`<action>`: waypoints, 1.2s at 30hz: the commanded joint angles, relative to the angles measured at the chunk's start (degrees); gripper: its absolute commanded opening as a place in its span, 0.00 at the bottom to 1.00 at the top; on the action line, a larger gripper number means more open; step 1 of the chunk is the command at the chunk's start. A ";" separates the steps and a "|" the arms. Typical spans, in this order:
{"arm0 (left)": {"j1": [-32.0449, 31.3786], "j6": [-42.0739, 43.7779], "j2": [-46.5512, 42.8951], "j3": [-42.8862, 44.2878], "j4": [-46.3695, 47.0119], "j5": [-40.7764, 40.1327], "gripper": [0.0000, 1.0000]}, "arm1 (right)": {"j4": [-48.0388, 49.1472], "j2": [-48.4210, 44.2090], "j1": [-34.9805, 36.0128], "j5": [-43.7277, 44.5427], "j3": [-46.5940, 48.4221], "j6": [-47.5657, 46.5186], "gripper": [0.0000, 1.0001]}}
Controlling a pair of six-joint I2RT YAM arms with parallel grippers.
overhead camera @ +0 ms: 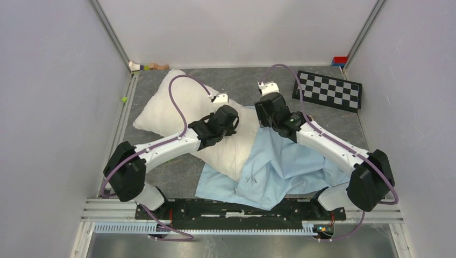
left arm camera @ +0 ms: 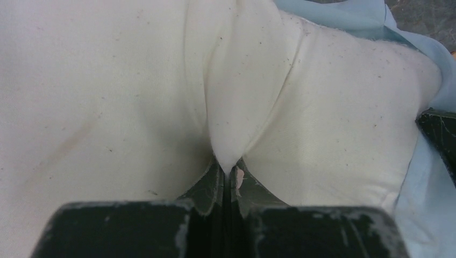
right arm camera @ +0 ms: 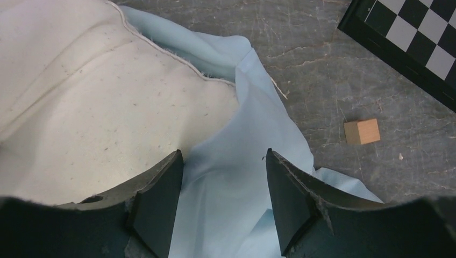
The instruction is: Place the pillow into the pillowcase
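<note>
The off-white pillow [overhead camera: 166,110] lies slanted across the left half of the table, its near right end resting on the light-blue pillowcase [overhead camera: 285,166]. My left gripper [overhead camera: 230,119] sits on top of the pillow near that end. In the left wrist view it [left arm camera: 228,169] is shut on a pinched ridge of the pillow [left arm camera: 107,80], with the pillowcase [left arm camera: 425,177] at the right edge. My right gripper [right arm camera: 222,155] hangs open just above the pillowcase [right arm camera: 247,86], right beside the pillow [right arm camera: 80,107] seam, with loose blue fabric under its fingers.
A black-and-white checkerboard [overhead camera: 329,90] lies at the back right. A small wooden cube [right arm camera: 362,131] sits on the grey table beyond the pillowcase. Small toys [overhead camera: 145,66] and a red-and-blue block [overhead camera: 339,61] are in the back corners. White walls enclose three sides.
</note>
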 commanded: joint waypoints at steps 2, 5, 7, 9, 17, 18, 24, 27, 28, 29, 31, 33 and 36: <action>-1.68 -1.78 1.16 -3.00 -2.75 7.40 0.02 | -0.67 1.34 -0.05 3.12 1.50 0.62 0.57; -1.65 -0.80 -0.07 -3.66 -2.21 8.77 0.02 | -2.87 4.04 -0.05 4.98 6.25 -0.54 0.34; -1.65 -0.10 -1.24 -4.43 -1.75 10.01 0.03 | -3.81 5.63 -0.06 4.59 9.89 -1.11 0.14; -1.65 1.13 -3.04 -6.01 -0.05 12.05 0.02 | -4.51 7.15 0.10 2.97 13.12 -1.44 0.00; -1.96 3.89 -8.91 -10.15 10.99 22.20 0.02 | -2.96 11.65 7.73 -3.02 26.00 0.74 0.00; -2.01 3.48 -8.47 -9.07 11.81 22.68 0.03 | -2.59 12.66 8.99 -4.12 27.18 1.07 0.00; 5.56 -9.45 -0.16 0.26 7.96 19.12 0.02 | 2.78 10.23 11.54 -4.19 23.50 3.11 0.00; 10.40 -16.05 1.15 -0.02 12.53 18.55 0.02 | 3.87 7.94 9.42 -5.87 20.97 2.57 0.00; 10.80 -16.38 1.99 1.66 12.12 17.32 0.02 | 4.39 7.40 8.85 -7.05 20.13 2.02 0.00; 10.81 -16.48 3.13 3.12 11.79 16.47 0.02 | 3.70 7.19 8.76 -7.77 20.13 1.51 0.03; 10.82 -16.65 5.21 5.56 11.80 15.86 0.02 | 1.47 6.57 8.83 -7.55 20.43 1.07 0.14; 10.76 -15.70 7.03 7.76 11.59 16.96 0.02 | -0.23 4.52 9.37 -5.81 19.31 1.03 0.36; 10.82 -12.84 7.62 8.80 10.76 18.84 0.06 | -3.60 -0.43 11.20 -1.27 15.87 1.02 0.60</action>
